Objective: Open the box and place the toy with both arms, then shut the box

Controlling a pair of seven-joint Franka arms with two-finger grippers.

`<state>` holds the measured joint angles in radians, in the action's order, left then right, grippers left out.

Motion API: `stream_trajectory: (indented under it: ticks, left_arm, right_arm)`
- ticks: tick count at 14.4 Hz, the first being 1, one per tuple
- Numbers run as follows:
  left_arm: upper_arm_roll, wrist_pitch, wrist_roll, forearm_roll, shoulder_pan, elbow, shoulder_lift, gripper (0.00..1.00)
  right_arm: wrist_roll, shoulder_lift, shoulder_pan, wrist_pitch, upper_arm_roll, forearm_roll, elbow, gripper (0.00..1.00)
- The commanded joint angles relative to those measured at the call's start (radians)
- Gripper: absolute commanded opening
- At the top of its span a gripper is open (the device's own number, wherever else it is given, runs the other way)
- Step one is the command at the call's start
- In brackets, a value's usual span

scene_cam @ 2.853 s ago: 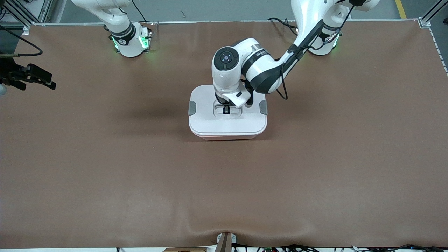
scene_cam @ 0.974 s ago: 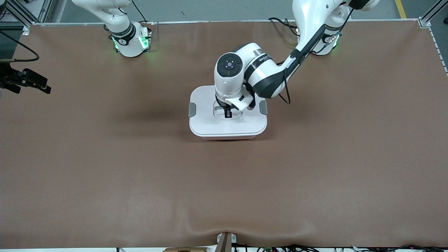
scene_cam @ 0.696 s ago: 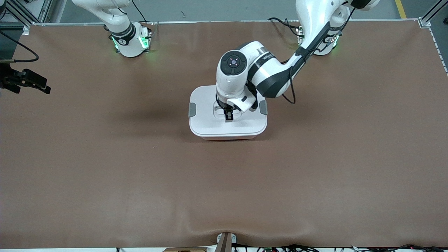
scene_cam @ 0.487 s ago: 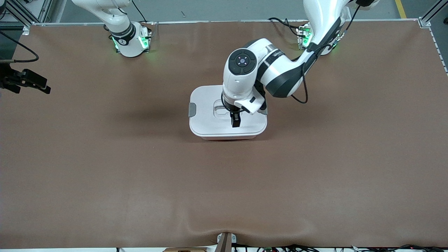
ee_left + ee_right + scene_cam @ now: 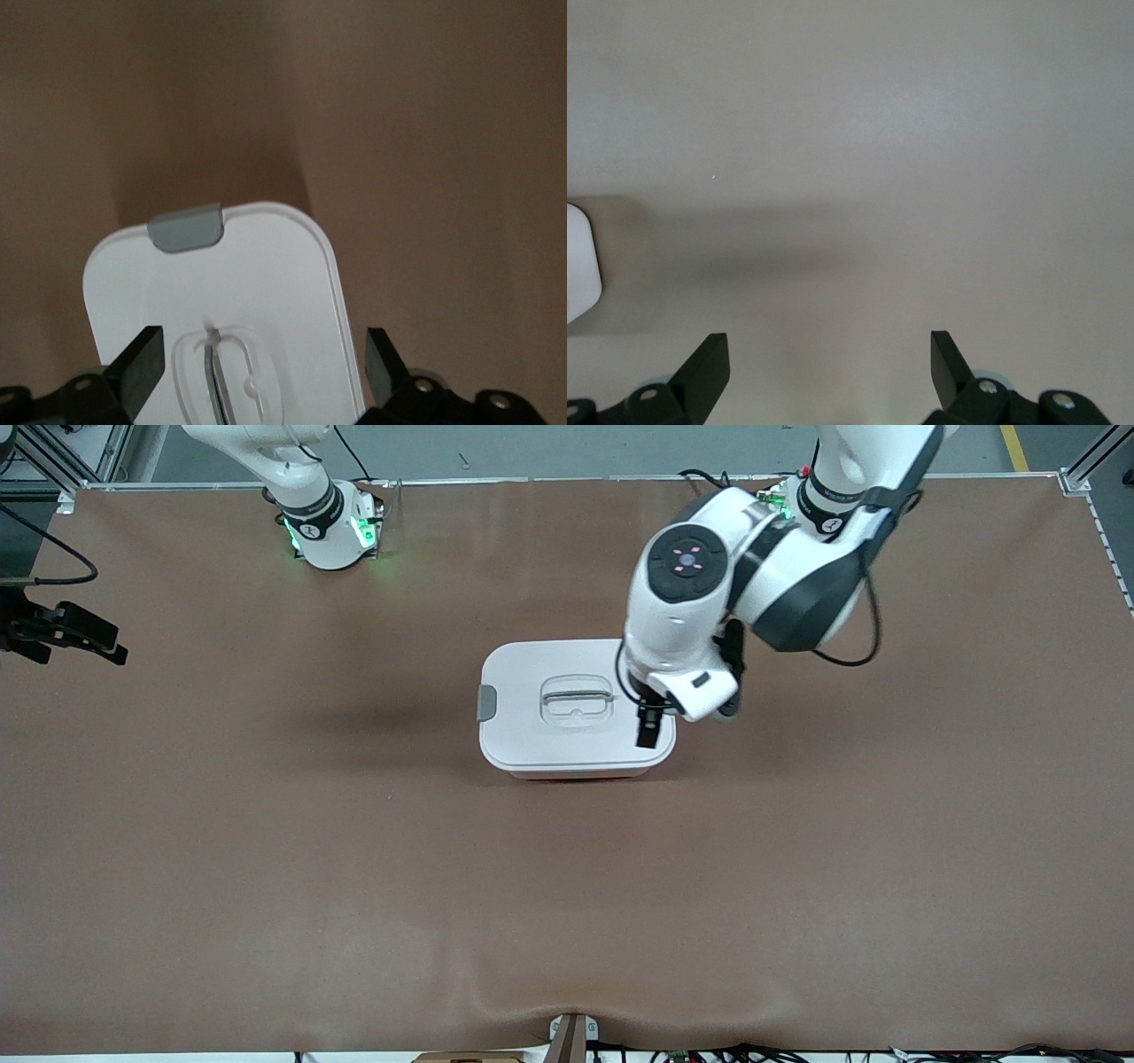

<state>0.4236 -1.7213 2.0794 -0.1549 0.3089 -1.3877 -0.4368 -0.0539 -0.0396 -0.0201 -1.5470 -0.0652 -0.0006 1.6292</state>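
The white box (image 5: 549, 735) stands mid-table with its lid on, its recessed handle (image 5: 578, 700) uncovered. A grey latch (image 5: 486, 702) shows at the end toward the right arm; the other latch is hidden under the left arm. My left gripper (image 5: 646, 731) is open and empty, up over the box's end toward the left arm. In the left wrist view the box (image 5: 266, 266), one latch (image 5: 184, 227) and the handle (image 5: 226, 372) lie below the gripper (image 5: 261, 367). My right gripper (image 5: 84, 636) waits, open and empty, over the table's right-arm end. The toy is not in view.
The brown mat (image 5: 567, 886) covers the table, with a ripple at its near edge. The right wrist view shows bare mat (image 5: 859, 177) below the right gripper (image 5: 828, 367) and a white rounded corner (image 5: 580, 266) at its edge. A small bracket (image 5: 571, 1036) sits at the near edge.
My left gripper has lifted out of the lid's handle recess and moved over the box toward the left arm's end. The box stayed put with its lid on. The right gripper barely moved.
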Motion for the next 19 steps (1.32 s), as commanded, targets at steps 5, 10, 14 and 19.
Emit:
stream_trajectory:
  ticks: [5,10,14,19]
  left_arm:
    - [0.011,0.114,-0.352,0.086,-0.174,-0.008,0.093,1.00]
    - [0.009,0.115,-0.683,0.103,-0.281,-0.010,0.144,1.00]
    - [-0.003,0.134,-0.924,0.127,-0.323,-0.010,0.167,1.00]
    - [-0.086,0.134,-1.244,0.127,-0.324,-0.008,0.200,1.00]
  right_arm:
    - [-0.003,-0.002,-0.024,-0.010,0.010,0.016,0.009,1.00]
    - [-0.003,-0.006,-0.024,-0.036,0.012,0.028,0.024,1.00]
    - [-0.003,-0.008,-0.024,-0.036,0.012,0.036,0.041,1.00]
    - [-0.006,-0.025,-0.024,-0.033,0.012,0.036,0.044,1.00]
